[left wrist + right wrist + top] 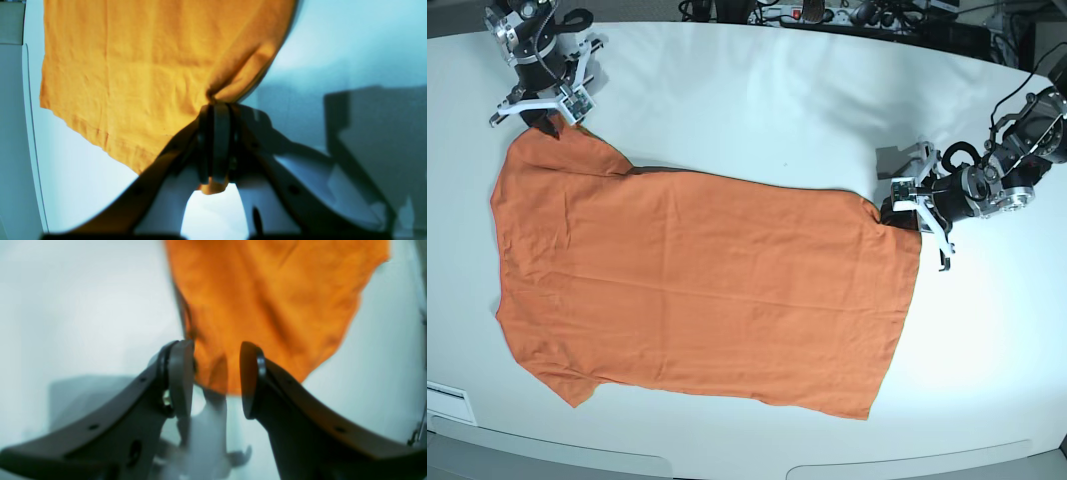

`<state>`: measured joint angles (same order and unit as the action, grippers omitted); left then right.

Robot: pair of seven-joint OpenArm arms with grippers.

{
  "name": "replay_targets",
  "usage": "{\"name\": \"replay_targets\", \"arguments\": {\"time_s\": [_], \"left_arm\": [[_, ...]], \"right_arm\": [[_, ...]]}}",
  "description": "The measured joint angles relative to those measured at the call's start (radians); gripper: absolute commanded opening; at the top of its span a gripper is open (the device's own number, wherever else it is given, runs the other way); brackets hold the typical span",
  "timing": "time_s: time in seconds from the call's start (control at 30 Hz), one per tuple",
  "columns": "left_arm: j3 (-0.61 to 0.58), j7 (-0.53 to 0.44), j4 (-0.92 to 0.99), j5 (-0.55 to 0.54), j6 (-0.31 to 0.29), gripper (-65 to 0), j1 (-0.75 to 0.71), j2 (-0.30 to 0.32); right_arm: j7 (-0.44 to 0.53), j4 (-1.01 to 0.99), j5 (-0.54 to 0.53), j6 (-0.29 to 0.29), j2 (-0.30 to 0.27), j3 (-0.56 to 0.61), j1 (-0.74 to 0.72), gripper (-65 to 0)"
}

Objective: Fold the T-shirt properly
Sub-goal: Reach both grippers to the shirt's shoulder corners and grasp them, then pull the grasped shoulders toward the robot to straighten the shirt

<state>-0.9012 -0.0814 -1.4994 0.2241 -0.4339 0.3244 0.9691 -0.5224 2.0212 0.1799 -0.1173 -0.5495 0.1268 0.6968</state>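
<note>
The orange T-shirt (pixel 697 280) lies spread flat on the white table (pixel 757 110). My left gripper (pixel 216 106) is shut on a corner of the shirt's edge. The fabric bunches at the fingertips, and a bit of cloth (pixel 211 188) pokes out behind them. In the base view this gripper (pixel 897 208) sits at the shirt's right upper corner. My right gripper (pixel 217 373) stands open, its two fingers either side of a tip of the T-shirt (pixel 267 306) without pinching it. In the base view it (pixel 545 118) is at the shirt's far left corner.
Cables and power strips (pixel 827 15) run along the table's far edge. A white label (pixel 447 400) lies near the front left edge. The table's rounded front edge (pixel 747 470) runs just below the shirt.
</note>
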Motion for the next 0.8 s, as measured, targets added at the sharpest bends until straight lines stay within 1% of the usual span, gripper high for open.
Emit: {"name": "replay_targets", "arguments": {"time_s": [0.1,0.13,0.17,0.2,0.23,0.27,0.33,0.4,0.43,0.5,0.53,0.6,0.67,0.8], "left_arm": [[0.0,0.002,0.0,0.0,0.0,-65.0,0.0,0.0],[0.0,0.001,0.0,0.0,0.0,-65.0,0.0,0.0],[0.0,0.001,0.0,0.0,0.0,-65.0,0.0,0.0],[0.0,0.0,0.0,0.0,0.0,-65.0,0.0,0.0],[0.0,0.0,0.0,0.0,0.0,-65.0,0.0,0.0],[0.0,0.003,-0.002,0.0,0.0,-65.0,0.0,0.0],[-0.001,0.026,-0.02,0.002,0.0,-65.0,0.0,0.003],[-0.003,0.044,-0.057,0.0,-0.008,-65.0,-0.006,0.024],[-0.003,0.056,-0.084,-0.008,-0.013,-65.0,-0.01,0.043],[-0.011,0.084,-0.146,-0.031,-0.024,-65.0,-0.018,0.086],[-0.013,0.095,-0.178,-0.035,-0.049,-65.0,-0.021,0.103],[-0.016,0.124,-0.24,-0.046,-0.075,-65.0,-0.028,0.139],[-0.022,0.132,-0.302,-0.048,-0.079,-65.0,-0.031,0.179],[-0.02,0.134,-0.416,-0.066,-0.074,-65.0,-0.027,0.247]], "right_arm": [[0.007,-0.059,0.003,0.009,-0.001,-0.003,-0.051,-40.0],[0.007,-0.069,0.003,0.008,-0.001,-0.005,-0.063,-43.1],[0.007,-0.075,0.003,-0.003,-0.002,-0.005,-0.071,-49.8],[0.003,-0.077,0.002,-0.01,-0.001,-0.004,-0.074,-59.0],[0.0,-0.078,0.002,-0.008,0.0,-0.002,-0.073,-65.0],[-0.001,-0.076,0.005,0.005,0.001,-0.001,-0.07,-65.0],[-0.021,-0.06,0.004,0.049,0.001,-0.001,-0.066,-65.0],[-0.064,-0.031,0.024,0.071,0.001,-0.001,-0.064,-65.0],[-0.092,-0.014,0.026,0.069,0.0,0.0,-0.059,-65.0],[-0.097,0.022,0.06,0.077,-0.001,-0.003,-0.026,-65.0],[-0.108,0.046,0.079,0.077,-0.001,-0.008,-0.007,-65.0],[-0.13,0.098,0.096,0.078,-0.001,-0.015,0.035,-65.0],[-0.153,0.156,0.125,0.08,-0.001,-0.021,0.076,-65.0],[-0.2,0.239,0.162,0.117,-0.001,-0.047,0.179,-65.0]]}}
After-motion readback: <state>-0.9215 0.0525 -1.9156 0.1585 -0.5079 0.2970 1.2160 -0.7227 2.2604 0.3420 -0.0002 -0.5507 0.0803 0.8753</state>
